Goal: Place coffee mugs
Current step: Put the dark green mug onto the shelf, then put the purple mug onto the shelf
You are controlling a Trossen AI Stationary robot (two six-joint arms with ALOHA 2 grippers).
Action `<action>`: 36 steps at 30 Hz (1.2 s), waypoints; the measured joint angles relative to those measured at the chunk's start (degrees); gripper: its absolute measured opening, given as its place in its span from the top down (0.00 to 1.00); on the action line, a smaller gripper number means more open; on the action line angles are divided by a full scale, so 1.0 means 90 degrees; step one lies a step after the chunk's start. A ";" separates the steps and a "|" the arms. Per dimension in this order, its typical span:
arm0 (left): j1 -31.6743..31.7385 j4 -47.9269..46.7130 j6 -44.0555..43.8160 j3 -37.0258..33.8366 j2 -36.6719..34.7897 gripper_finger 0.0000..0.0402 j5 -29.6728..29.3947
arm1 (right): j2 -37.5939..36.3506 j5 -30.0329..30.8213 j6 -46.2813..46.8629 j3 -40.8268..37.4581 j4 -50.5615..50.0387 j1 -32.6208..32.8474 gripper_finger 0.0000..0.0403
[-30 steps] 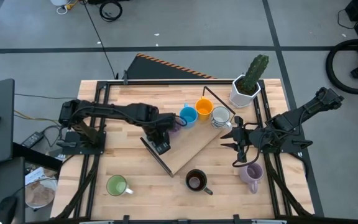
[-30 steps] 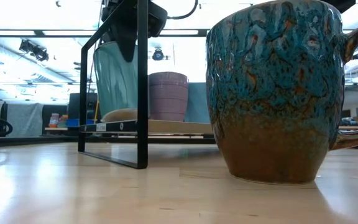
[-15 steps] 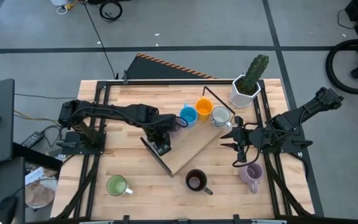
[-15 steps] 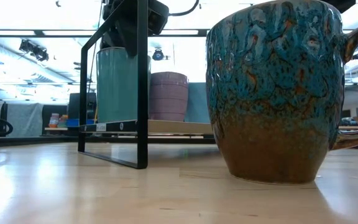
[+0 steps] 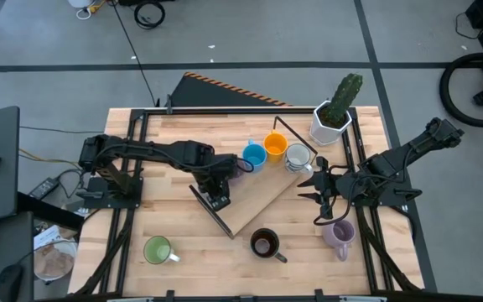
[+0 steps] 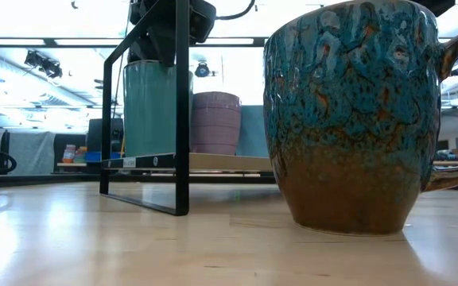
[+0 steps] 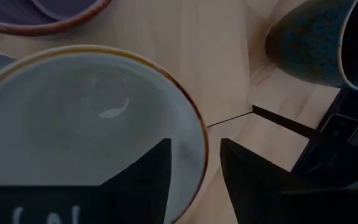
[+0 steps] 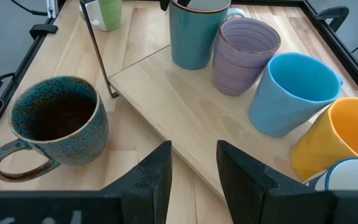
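My left gripper point(image 5: 217, 183) point(image 7: 194, 144) hangs open over the teal mug point(image 6: 149, 107), pointing down. One finger is inside the mug and the other outside its brown-edged rim point(image 7: 199, 163), with a gap showing on both sides of the wall. The teal mug stands upright on its base on the wooden board point(image 5: 262, 200), beside the purple mug point(image 5: 236, 170). Blue point(image 5: 254, 156), orange point(image 5: 275, 147) and white point(image 5: 298, 158) mugs continue the row. My right gripper point(image 5: 319, 197) point(image 8: 193, 152) waits open at the board's right end.
A dark brown speckled mug point(image 5: 264, 243), a green mug point(image 5: 158, 250) and a lilac mug point(image 5: 339, 236) stand on the table near its front edge. A thin black frame point(image 5: 212, 210) stands at the board's left edge. The white cactus pot point(image 5: 332, 122) is at the far right.
The teal mug was tilted under my left gripper a second ago. It has come down and now stands upright on the board next to the purple mug. For the last half second only my left gripper has moved, slightly.
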 joint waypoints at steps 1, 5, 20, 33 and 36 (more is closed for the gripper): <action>0.0002 -0.0064 0.0034 0.0035 -0.0002 0.64 -0.0007 | 0.0000 0.0000 0.0000 0.0000 0.0000 0.0000 0.67; 0.0002 -0.0156 0.0140 0.0319 -0.0014 0.64 -0.0094 | 0.0000 -0.0002 0.0000 0.0000 -0.0002 0.0000 0.67; -0.0126 -0.0506 0.2341 0.1258 -0.0340 0.64 -0.1880 | 0.0294 -0.0625 0.0261 0.0002 -0.0139 0.0060 0.67; 0.0510 0.1587 0.3311 -0.0897 -0.1897 0.64 -0.2012 | 0.1782 -0.0834 0.1450 0.1346 -0.1912 0.0194 0.67; 0.0613 0.1979 0.3615 -0.1283 -0.2241 0.64 -0.2021 | 0.2116 -0.1178 0.2066 0.1650 -0.2459 0.0202 0.67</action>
